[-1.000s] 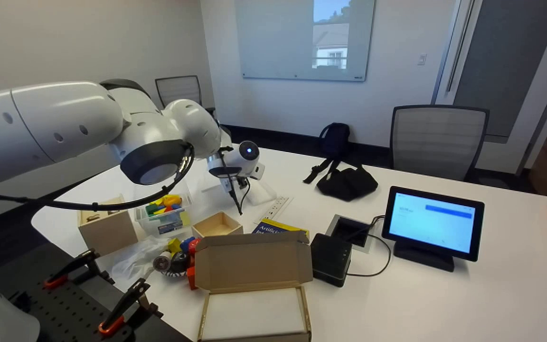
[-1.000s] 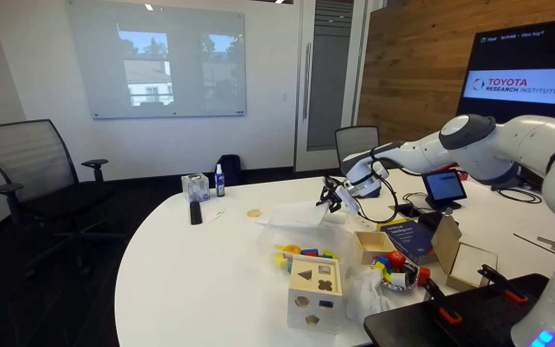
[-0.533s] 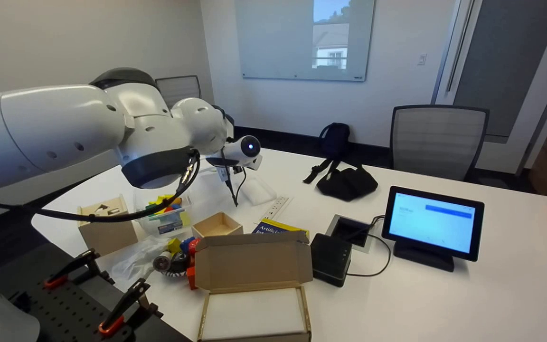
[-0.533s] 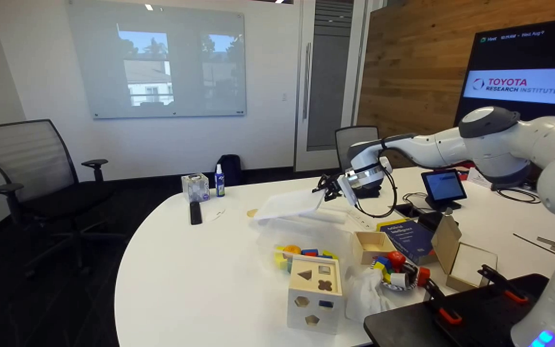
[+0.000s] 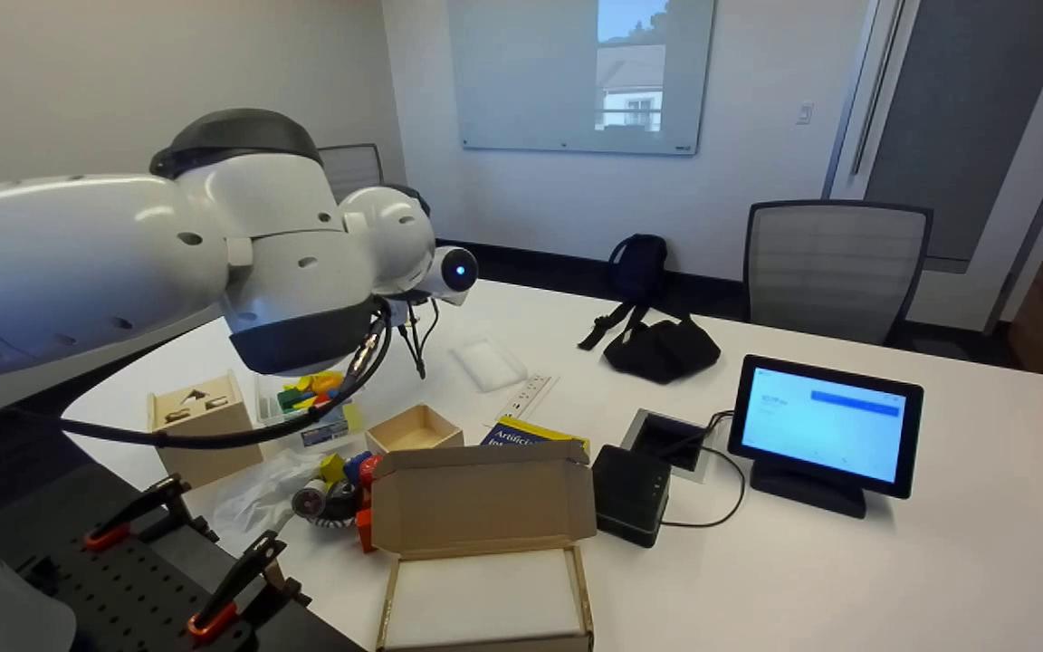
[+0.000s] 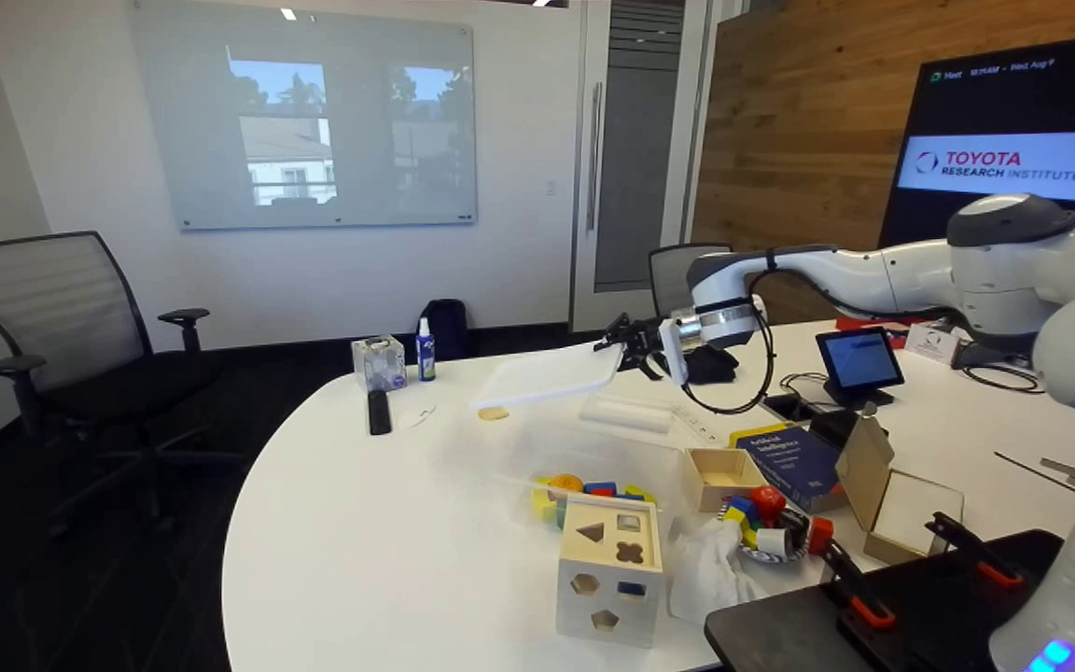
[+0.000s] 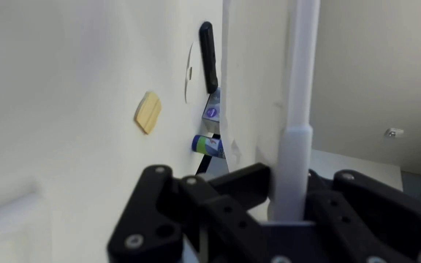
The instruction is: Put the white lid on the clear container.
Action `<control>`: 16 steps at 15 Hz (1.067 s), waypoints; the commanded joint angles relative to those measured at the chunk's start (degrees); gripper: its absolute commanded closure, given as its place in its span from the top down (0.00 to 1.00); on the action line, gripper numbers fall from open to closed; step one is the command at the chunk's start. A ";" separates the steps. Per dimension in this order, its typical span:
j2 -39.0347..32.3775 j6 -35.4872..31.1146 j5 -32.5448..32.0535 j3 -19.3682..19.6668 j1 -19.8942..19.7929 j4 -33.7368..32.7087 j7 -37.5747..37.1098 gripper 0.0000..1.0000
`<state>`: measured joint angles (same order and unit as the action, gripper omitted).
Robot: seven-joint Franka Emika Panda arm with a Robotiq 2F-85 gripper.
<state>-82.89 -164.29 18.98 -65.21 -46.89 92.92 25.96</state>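
The white lid (image 6: 547, 375) is held up above the table in an exterior view, slightly tilted, beyond the clear container. My gripper (image 6: 614, 345) is shut on the lid's edge. In the wrist view the gripper (image 7: 287, 182) pinches the lid (image 7: 258, 73), which stretches away from the fingers (image 7: 249, 182); the far finger is partly hidden behind the lid. The clear container (image 6: 657, 459) sits on the table with yellow, green and red things inside, partly hidden by the light wooden box. It also shows in an exterior view (image 5: 331, 433), partly behind the arm's cable; there the arm hides gripper and lid.
A light wooden shape box (image 6: 610, 579) stands against the container. Near it are a small open wooden box (image 6: 722, 478), a bowl of toys (image 6: 775, 541), a plastic bag (image 6: 710, 574) and a book (image 6: 789, 462). A smaller white flat piece (image 5: 488, 364) lies farther back.
My gripper has risen and levelled out, lifting the white lid from near the table into the air. The smaller white piece is now uncovered. The container has not moved.
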 commanded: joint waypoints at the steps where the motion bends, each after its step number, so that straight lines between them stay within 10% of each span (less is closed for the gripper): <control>1: 0.20 -3.15 -1.24 -4.64 -7.42 12.66 0.17 0.01; 16: 5.20 -37.01 -21.43 0.07 -19.13 46.88 -17.28 0.01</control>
<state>-82.24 -196.29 1.06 -66.89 -65.10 134.71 14.91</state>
